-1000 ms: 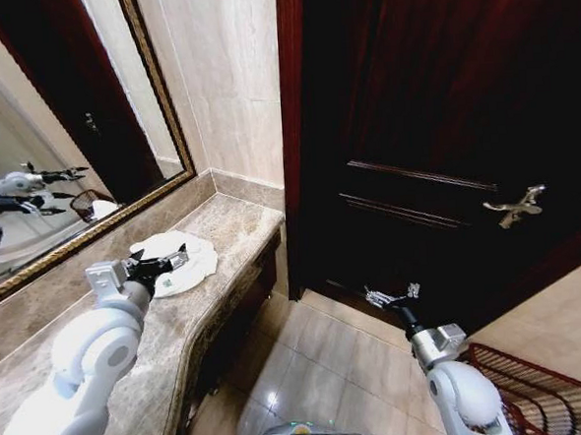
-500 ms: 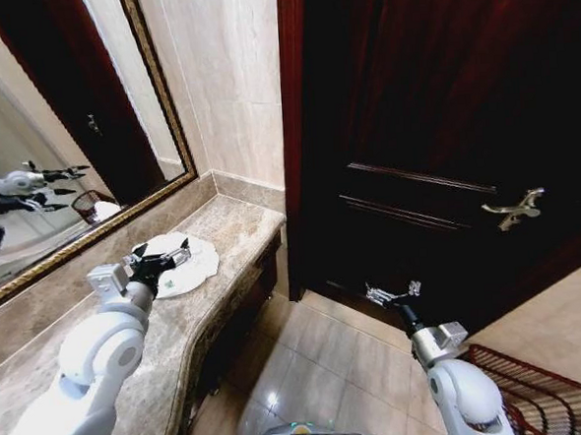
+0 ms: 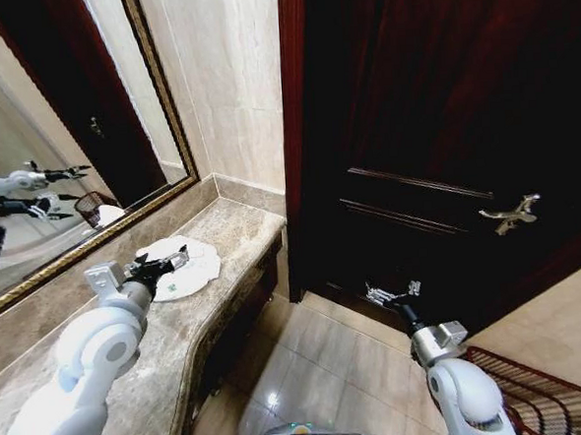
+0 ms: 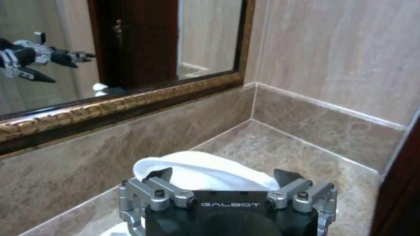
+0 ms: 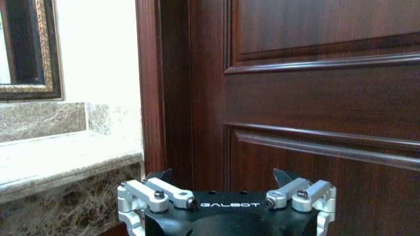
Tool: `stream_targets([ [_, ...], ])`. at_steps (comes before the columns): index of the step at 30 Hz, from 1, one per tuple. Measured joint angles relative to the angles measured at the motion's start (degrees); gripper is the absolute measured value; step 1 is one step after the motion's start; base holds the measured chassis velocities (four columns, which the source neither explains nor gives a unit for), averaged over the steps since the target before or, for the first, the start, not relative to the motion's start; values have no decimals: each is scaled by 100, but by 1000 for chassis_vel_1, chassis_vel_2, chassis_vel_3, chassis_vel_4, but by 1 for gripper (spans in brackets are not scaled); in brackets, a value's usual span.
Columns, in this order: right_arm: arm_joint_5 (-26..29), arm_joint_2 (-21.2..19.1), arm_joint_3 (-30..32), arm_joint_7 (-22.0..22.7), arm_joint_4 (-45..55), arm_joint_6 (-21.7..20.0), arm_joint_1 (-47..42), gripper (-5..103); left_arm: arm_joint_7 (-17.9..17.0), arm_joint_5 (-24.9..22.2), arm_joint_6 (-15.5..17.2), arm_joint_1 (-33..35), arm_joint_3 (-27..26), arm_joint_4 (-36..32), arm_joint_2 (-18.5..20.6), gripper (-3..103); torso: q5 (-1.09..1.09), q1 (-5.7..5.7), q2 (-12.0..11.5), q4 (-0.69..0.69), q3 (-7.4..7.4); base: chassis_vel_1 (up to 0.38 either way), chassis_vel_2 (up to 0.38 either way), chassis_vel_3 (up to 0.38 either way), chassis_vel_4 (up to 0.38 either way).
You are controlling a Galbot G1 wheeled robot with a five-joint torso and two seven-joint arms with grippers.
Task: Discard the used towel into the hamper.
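Since the earlier frame the left tool (image 3: 163,265) had eased closer over the white towel (image 3: 187,265), its jaws spread wide and empty. That soft, crumpled cloth lay just beyond its tips on the polished marble worktop (image 3: 234,231). Nothing was grasped yet. To the right of the open, idle right tool (image 3: 392,293) sat the wire-weave hamper (image 3: 538,397).
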Motion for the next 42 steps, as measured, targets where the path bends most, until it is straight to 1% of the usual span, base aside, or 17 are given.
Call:
stream_targets([
  [1, 0, 0, 0, 0, 0, 0, 0, 100, 0, 0, 0, 0, 0, 0, 0, 100, 0, 0, 0, 0, 0, 0, 0, 0, 0],
  [4, 1, 6, -15, -5, -9, -3, 15, 100, -70, -41, 0, -19, 14, 207, 30, 100, 0, 56, 125, 0, 69, 0, 0, 0, 0],
  [6, 1, 11, -22, -7, -9, -4, 16, 100, -85, -63, 0, -27, 27, 272, 30, 100, -1, 73, 165, 0, 92, 0, 0, 0, 0],
  [10, -1, 9, -37, -9, 10, -28, 22, 100, -182, -224, 0, -82, 106, 504, 23, 100, -1, 149, 331, 0, 184, 0, 0, 0, 0],
  [11, -1, 9, -37, -9, 10, -28, 22, 100, -182, -224, 0, -82, 106, 504, 23, 100, -1, 149, 331, 0, 184, 0, 0, 0, 0],
  [15, -2, 0, -41, -9, 47, -57, 35, 100, -287, -431, 14, -182, 224, 612, 27, 100, 0, 215, 481, 0, 267, 0, 0, 0, 0],
  [16, -2, 0, -41, -9, 47, -57, 35, 100, -287, -431, 14, -182, 224, 612, 27, 100, 0, 215, 481, 0, 267, 0, 0, 0, 0],
  [18, -2, 1, -42, -9, 59, -63, 37, 100, -325, -467, 28, -220, 275, 699, 24, 100, 0, 261, 581, 0, 321, 0, 0, 0, 0],
  [20, -2, -1, -41, -10, 59, -63, 34, 100, -329, -467, 31, -226, 280, 738, 23, 100, 0, 280, 620, 0, 343, 0, 0, 0, 0],
  [23, -2, -18, -33, -10, 34, -60, 31, 100, -332, -429, 36, -233, 284, 900, 20, 100, 0, 345, 765, 0, 422, 0, 0, 0, 0],
  [24, -2, -18, -33, -10, 34, -60, 31, 100, -332, -429, 36, -233, 284, 900, 20, 100, 0, 345, 765, 0, 422, 0, 0, 0, 0],
  [27, -1, -19, -36, -10, 27, -59, 43, 100, -299, -370, 60, -229, 329, 1004, 18, 100, 0, 404, 894, 0, 491, 0, 0, 0, 0],
  [29, -2, -18, -37, -10, 27, -59, 49, 100, -287, -369, 67, -231, 345, 1024, 18, 100, 0, 418, 926, 0, 508, 0, 0, 0, 0],
  [32, -2, -28, -51, -11, 23, -66, 73, 100, -204, -441, 165, -279, 400, 1119, 14, 100, -1, 474, 1048, 0, 576, 0, 0, 0, 0],
  [33, -1, -40, -64, -12, 11, -74, 87, 100, -191, -472, 246, -294, 400, 1136, 10, 100, 0, 484, 1071, 0, 589, 0, 0, 0, 0],
  [36, -1, -61, -86, -15, -17, -84, 113, 100, -185, -494, 318, -326, 400, 1183, 0, 100, 0, 495, 1097, 0, 603, 0, 0, 0, 0],
  [42, 0, -117, -108, -26, -75, -92, 161, 100, -122, -531, 351, -521, 469, 1481, 7, 100, 0, 497, 1101, 0, 606, 0, 0, 0, 0],
])
